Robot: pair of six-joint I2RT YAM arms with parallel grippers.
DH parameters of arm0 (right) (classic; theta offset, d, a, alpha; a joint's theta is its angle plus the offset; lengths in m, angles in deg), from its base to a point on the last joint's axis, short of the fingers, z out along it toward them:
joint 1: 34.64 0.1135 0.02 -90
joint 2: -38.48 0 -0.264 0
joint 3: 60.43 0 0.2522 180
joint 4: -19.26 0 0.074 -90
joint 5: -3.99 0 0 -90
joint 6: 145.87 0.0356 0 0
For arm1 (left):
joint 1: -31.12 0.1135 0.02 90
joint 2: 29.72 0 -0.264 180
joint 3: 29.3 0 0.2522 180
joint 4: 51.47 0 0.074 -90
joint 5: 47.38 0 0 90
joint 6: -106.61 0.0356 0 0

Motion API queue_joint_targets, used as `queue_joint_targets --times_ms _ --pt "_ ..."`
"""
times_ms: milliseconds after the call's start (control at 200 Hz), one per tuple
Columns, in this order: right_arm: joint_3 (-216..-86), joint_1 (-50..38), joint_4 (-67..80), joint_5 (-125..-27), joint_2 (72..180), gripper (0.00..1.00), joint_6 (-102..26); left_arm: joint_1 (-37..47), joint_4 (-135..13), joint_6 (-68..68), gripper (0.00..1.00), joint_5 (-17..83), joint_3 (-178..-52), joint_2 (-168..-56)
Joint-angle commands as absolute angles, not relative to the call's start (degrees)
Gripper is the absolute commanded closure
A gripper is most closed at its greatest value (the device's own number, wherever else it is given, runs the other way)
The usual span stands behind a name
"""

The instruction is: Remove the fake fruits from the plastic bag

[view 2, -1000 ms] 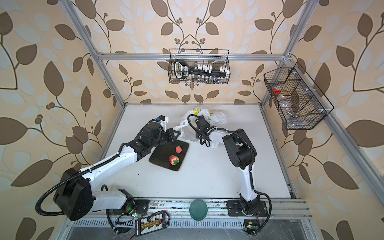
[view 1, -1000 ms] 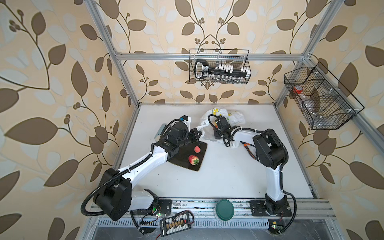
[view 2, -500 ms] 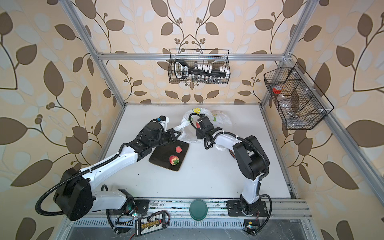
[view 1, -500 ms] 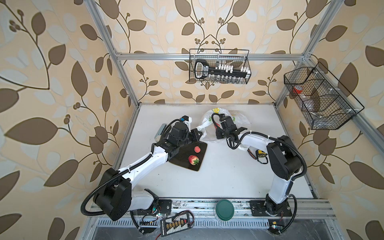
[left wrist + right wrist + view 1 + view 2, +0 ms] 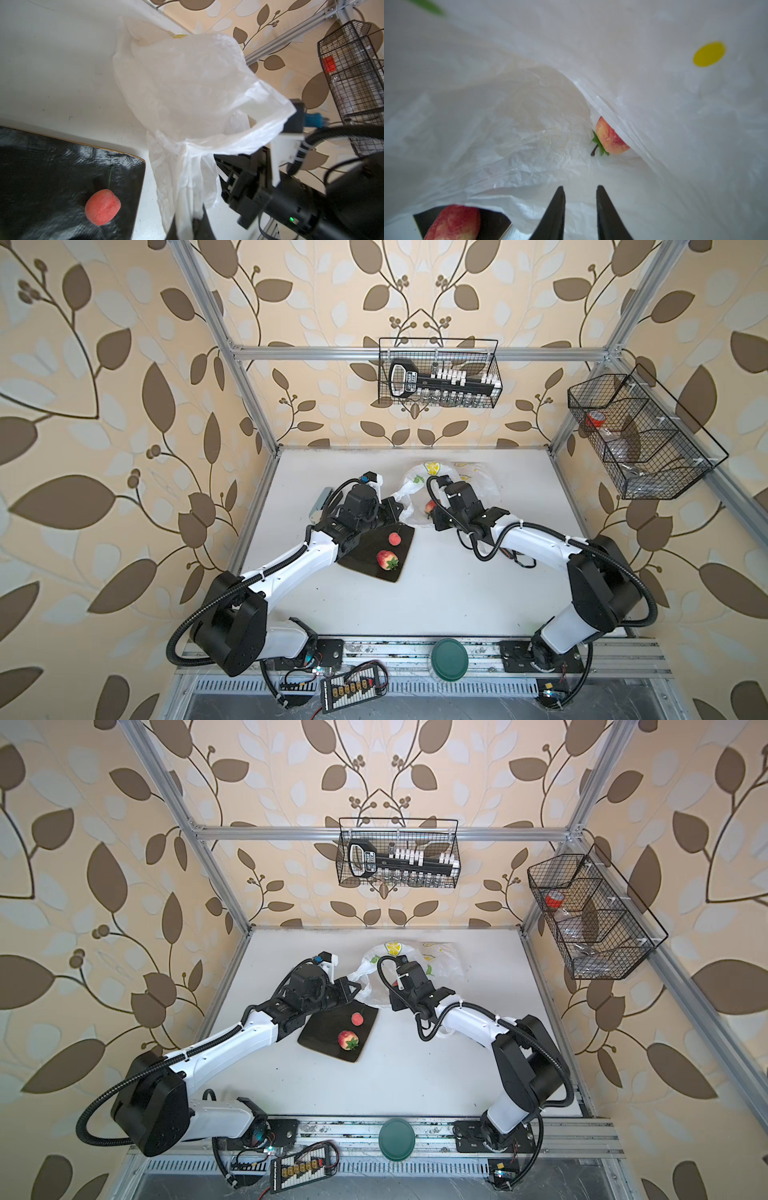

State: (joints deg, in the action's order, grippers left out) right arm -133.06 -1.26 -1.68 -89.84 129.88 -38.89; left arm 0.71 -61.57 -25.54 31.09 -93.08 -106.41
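Observation:
The plastic bag [image 5: 478, 485] [image 5: 187, 83], white with lemon prints, lies at the back of the table, its mouth facing the black plate. My left gripper [image 5: 394, 507] [image 5: 187, 226] is shut on the bag's handle edge and holds the mouth up. My right gripper [image 5: 579, 187] is inside the mouth, its jaws a narrow gap apart with nothing between them. One of the fake fruits, a red-yellow one with a green cap [image 5: 610, 139] [image 5: 430, 506], lies in the bag ahead of those fingers, half under a fold. A peach [image 5: 394, 538] [image 5: 102, 207] and a strawberry [image 5: 387, 560] rest on the plate.
The black square plate [image 5: 365, 547] sits under the left wrist, its corner close to the bag's mouth. A grey object [image 5: 322, 497] lies at the table's left edge. A green lid [image 5: 449, 664] sits on the front rail. Wire baskets [image 5: 438, 373] hang on the walls.
The right arm has drawn its hand up and back, its elbow swinging to the right, and its jaws have narrowed inside the bag. The left gripper has kept its hold on the bag in place.

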Motion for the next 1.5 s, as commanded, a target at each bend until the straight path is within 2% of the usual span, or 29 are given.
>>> queue_joint_targets --times_ms 0,85,280,490,830,1065,1245,1394,1499 --pt "-131.28 -1.07 -3.21 -88.60 127.45 0.74 -39.94 0.91 -60.56 -24.57 1.00 33.18 -96.44 -107.60" --pt "-130.75 -1.07 -3.49 -89.93 127.22 0.73 -39.66 1.00 -60.42 -24.41 1.00 32.89 -97.27 -108.62" --pt "-133.56 -1.05 -2.66 -92.34 131.55 0.55 -34.50 0.98 -60.05 -25.17 1.00 30.50 -97.12 -109.08" --pt "-137.99 -1.01 -0.25 -94.48 138.28 0.48 -26.15 0.58 -59.96 -25.75 1.00 28.47 -95.82 -107.58" --pt "-147.06 -1.49 -4.16 -107.08 148.08 0.20 -16.18 -2.14 -60.31 -26.00 1.00 27.92 -94.49 -105.73" --pt "-153.36 -3.15 -7.62 -111.58 155.13 0.07 -10.92 -3.87 -61.17 -26.02 1.00 27.89 -94.08 -104.88" --pt "-157.30 -4.14 -10.21 -113.26 159.86 0.11 -10.78 -4.16 -61.63 -26.02 1.00 28.50 -93.20 -103.66" --pt "-157.41 -4.50 -10.24 -111.90 160.83 0.29 -10.87 -4.21 -61.80 -26.02 1.00 29.16 -92.80 -103.03" --pt "-156.20 -4.41 -9.64 -111.09 159.83 0.47 -10.86 -4.18 -61.72 -26.10 1.00 29.48 -92.63 -103.11"
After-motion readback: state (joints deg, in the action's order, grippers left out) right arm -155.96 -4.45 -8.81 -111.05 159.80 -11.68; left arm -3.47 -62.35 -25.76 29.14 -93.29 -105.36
